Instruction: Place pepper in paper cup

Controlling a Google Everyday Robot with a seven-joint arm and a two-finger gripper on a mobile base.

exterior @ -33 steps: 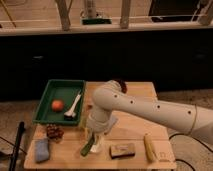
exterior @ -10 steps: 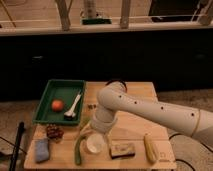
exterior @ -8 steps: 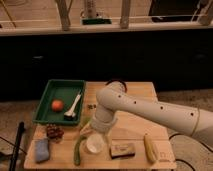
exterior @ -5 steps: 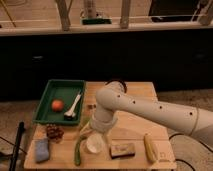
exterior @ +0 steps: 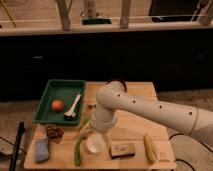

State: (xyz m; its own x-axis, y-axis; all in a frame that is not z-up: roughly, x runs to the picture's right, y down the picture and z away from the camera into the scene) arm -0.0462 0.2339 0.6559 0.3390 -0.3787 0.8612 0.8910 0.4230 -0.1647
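Note:
The green pepper (exterior: 78, 149) lies flat on the wooden table (exterior: 135, 95), just left of the white paper cup (exterior: 95, 144), touching or nearly touching its side. The cup stands upright near the table's front edge and its pale inside shows nothing in it. My gripper (exterior: 88, 129) hangs from the white arm (exterior: 150, 107) just above and behind the cup, close to the pepper's upper end. The arm's wrist hides most of the gripper.
A green tray (exterior: 46, 100) at the left holds an orange-red ball (exterior: 57, 105) and a white spoon (exterior: 74, 106). A dark red cluster (exterior: 54, 132), a blue sponge (exterior: 42, 149), a brown block (exterior: 122, 150) and a yellow banana-like object (exterior: 149, 147) lie along the front.
Since 3.3 s ago the gripper has lifted off the cup, which now shows, and the pepper lies on the table left of it. Almost nothing moved in the last second.

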